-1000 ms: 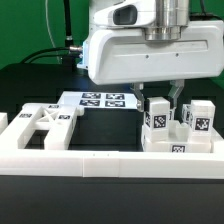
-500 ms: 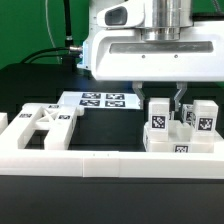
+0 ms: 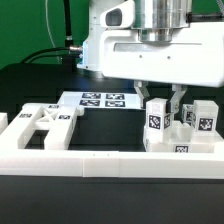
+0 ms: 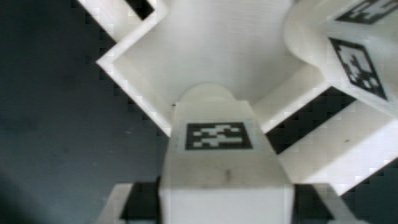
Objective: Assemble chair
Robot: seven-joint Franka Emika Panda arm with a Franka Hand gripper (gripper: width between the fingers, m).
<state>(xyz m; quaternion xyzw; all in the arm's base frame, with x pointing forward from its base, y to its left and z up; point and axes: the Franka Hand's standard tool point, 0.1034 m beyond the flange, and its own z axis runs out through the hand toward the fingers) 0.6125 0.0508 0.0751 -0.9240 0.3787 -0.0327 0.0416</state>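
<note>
My gripper (image 3: 160, 100) hangs over the exterior view's right side, shut on an upright white chair leg (image 3: 158, 120) that bears a black-and-white tag. In the wrist view the same leg (image 4: 221, 140) runs out from between my fingers, and the gripper (image 4: 226, 202) holds its near end. The leg stands among other white chair parts: a tagged block (image 3: 200, 117) to its right and a low tagged piece (image 3: 180, 146) in front. In the wrist view, a white angled chair part (image 4: 187, 55) lies beyond the leg's tip.
A white frame part with crossed bars (image 3: 42, 122) lies at the exterior view's left. The marker board (image 3: 100, 100) lies at the back middle. A long white wall (image 3: 90, 162) runs along the front. Black cables hang behind.
The hand has turned in place. The leg stays in the grip and stays at about the same height.
</note>
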